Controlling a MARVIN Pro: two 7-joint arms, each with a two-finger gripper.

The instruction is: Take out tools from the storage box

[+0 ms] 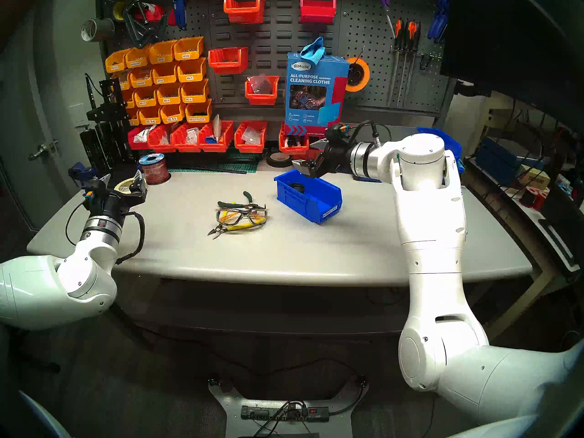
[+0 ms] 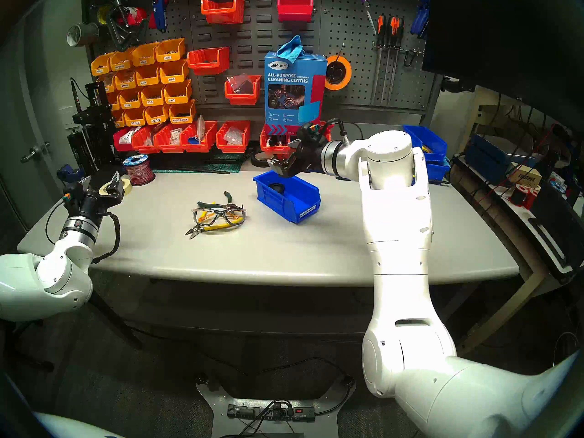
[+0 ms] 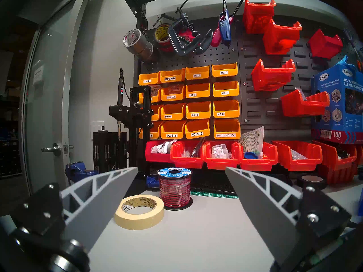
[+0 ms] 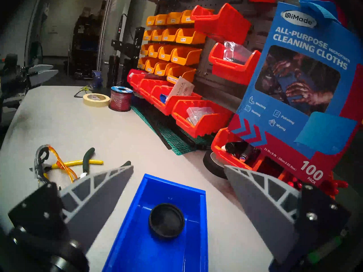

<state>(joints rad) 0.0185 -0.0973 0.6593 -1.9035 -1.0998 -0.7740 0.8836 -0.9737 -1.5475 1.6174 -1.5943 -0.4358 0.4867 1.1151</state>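
In the head views the small blue storage box (image 1: 308, 197) sits on the grey bench (image 1: 363, 247) right of centre in the frame, its white label strip (image 1: 330, 212) on the lip turned toward the lower right. Inside it lies a small black round cup-shaped piece (image 4: 167, 220), seen in the right wrist view at lower centre against the bin's floor. The right pincer (image 1: 305, 168) hangs just above the box's far end, its two grey fingers (image 4: 102, 185) spread wide apart with nothing between them. Left of the box, at the centre of the frame, three tools lie in a loose pile on the bench: dark green-handled pliers (image 1: 243, 202) at the top, clear safety glasses (image 1: 241, 215) with an orange-black frame across the middle, and yellow-handled cutters (image 1: 230, 228) at the bottom, their jaws pointing lower left. The glasses overlap both hand tools. The left pincer (image 1: 137, 183) is at the left edge of the bench, well apart from the pile, its fingers (image 3: 110, 189) also spread open and empty. In the left wrist view a roll of masking tape (image 3: 139, 211) and a red wire spool (image 3: 174, 187) stand beyond it on the bench.
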